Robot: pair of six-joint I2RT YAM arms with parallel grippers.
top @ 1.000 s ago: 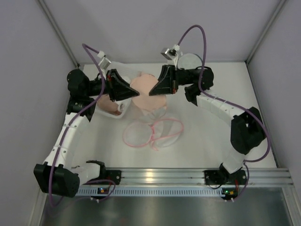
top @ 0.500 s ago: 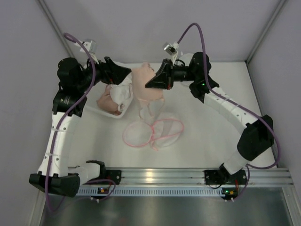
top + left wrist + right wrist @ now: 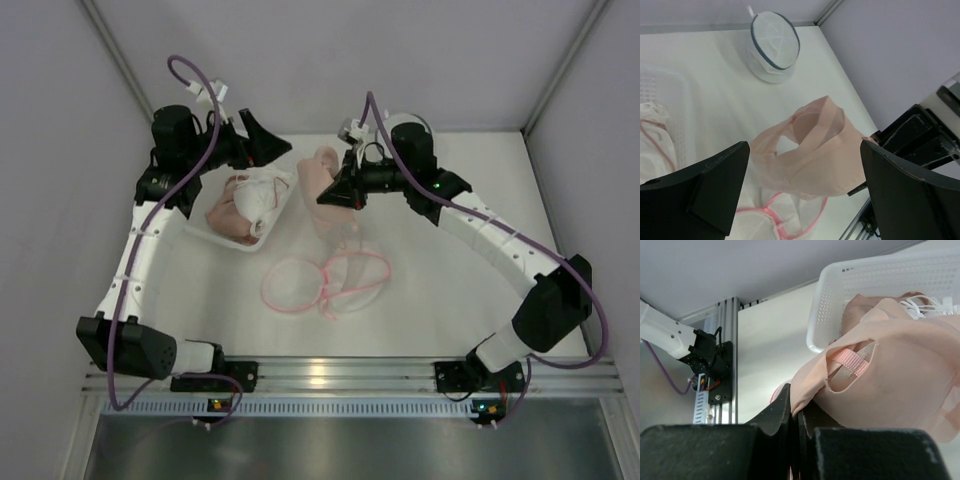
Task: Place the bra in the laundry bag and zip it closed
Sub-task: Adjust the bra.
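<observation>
The peach-pink bra (image 3: 322, 172) hangs in the air from my right gripper (image 3: 333, 192), which is shut on its edge (image 3: 799, 401). Below it on the table lies the white mesh laundry bag (image 3: 325, 280) with its pink-trimmed mouth open. My left gripper (image 3: 270, 143) is at the back left, above the basket's far end, open and holding nothing. In the left wrist view its fingers (image 3: 705, 192) stand wide apart, with the bra (image 3: 815, 155) hanging beyond them, untouched, and the bag (image 3: 775, 222) under it.
A white perforated basket (image 3: 208, 233) at the left holds more pink and white garments. A second round white mesh bag (image 3: 774, 45) with dark trim sits at the back near the right wall. Walls close in on the left, back and right.
My left gripper has opened, let go of the bra and pulled back to the back left. The bra now hangs from the right gripper alone, drooping narrower.
</observation>
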